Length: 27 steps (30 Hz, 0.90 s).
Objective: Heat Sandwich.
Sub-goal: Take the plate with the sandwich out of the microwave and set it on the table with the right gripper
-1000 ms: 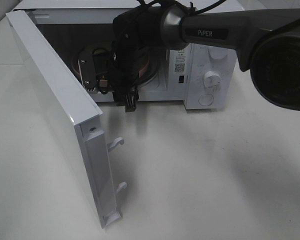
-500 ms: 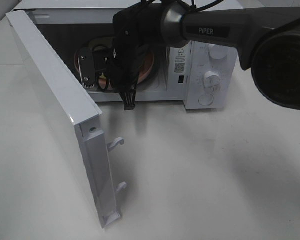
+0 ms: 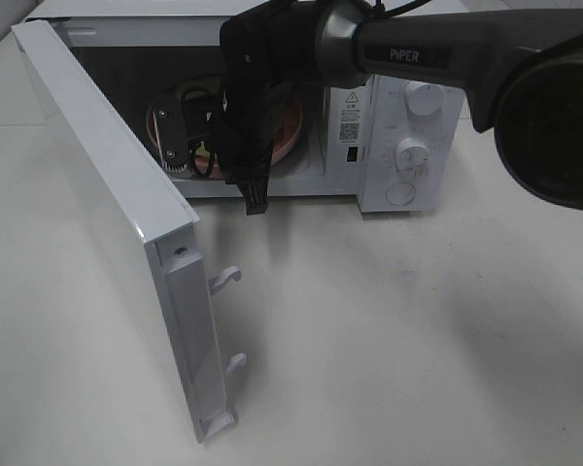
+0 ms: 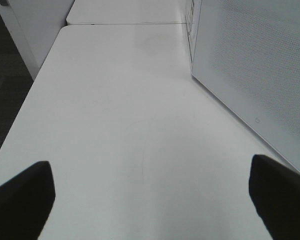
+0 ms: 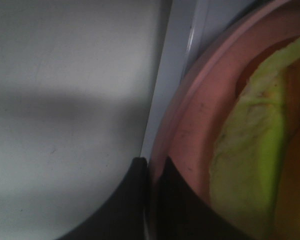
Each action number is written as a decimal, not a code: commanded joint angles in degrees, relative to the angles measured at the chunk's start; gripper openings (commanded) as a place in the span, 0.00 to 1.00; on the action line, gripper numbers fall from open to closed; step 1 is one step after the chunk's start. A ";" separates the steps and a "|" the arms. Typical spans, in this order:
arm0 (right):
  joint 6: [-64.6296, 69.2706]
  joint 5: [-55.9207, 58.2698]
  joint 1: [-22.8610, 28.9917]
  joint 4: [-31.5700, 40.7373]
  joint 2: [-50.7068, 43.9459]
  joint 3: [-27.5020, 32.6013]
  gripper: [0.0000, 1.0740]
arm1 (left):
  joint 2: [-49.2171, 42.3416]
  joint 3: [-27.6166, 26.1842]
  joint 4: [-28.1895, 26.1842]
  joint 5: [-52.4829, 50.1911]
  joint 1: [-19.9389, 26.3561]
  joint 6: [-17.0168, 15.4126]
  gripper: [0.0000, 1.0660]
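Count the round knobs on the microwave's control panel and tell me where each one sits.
3, stacked down the control panel right of the cavity: top knob, middle knob, bottom knob. The arm crosses just above the panel and may hide more.

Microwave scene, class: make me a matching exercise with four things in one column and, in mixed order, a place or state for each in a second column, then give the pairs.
Things:
1. microwave door
2. pink plate
3. left gripper
4. right gripper

Places or states:
A. shut on the plate's rim
B. swung wide open
C. open above the white table
D. carries the sandwich

Pairs: 1-B, 2-D, 3-C, 4-A
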 commanded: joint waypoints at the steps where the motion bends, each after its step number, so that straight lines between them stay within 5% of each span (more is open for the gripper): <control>1: -1.60 0.40 0.06 0.40 -1.32 0.29 0.00 | -1.55 0.17 -0.34 -0.52 0.29 -0.11 0.95; 27: -18.62 -2.46 0.06 4.53 -15.24 17.25 0.00 | -1.55 0.17 -0.34 -0.52 0.29 -0.11 0.95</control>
